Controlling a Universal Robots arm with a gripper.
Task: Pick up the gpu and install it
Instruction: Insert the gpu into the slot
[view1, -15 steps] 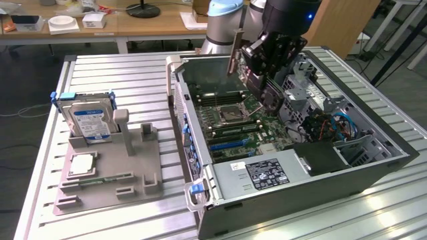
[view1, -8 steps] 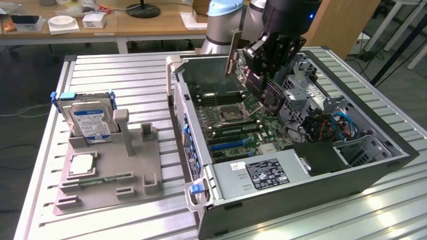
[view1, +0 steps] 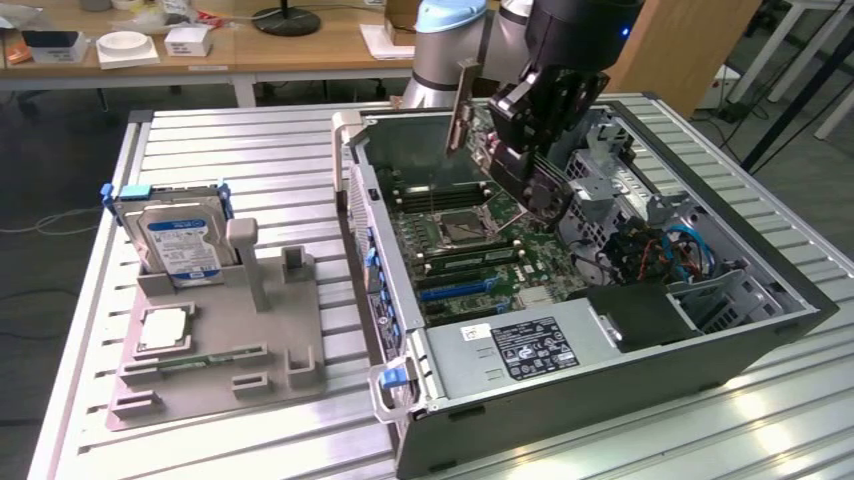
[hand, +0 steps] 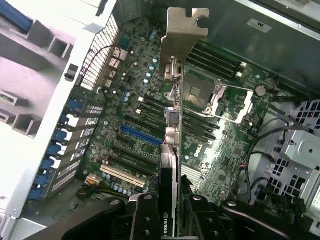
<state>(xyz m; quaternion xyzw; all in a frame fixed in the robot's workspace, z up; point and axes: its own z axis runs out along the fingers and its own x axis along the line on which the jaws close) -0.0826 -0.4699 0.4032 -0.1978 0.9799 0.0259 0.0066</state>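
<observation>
One gripper (view1: 525, 125) clamped on gpu (hand: 168, 170), bracket end farthest from jaws, card edge-on above motherboard (hand: 220, 165), unseated; blue slot (hand: 142, 135) near.

You see the thin dark gpu card (hand: 172, 125) ending in a bare, dull metal bracket; the ribbed silver metal desk (view1: 227, 150) has a soft sheen, the grey moulded holder tray (view1: 287, 345) looks matt plastic
</observation>
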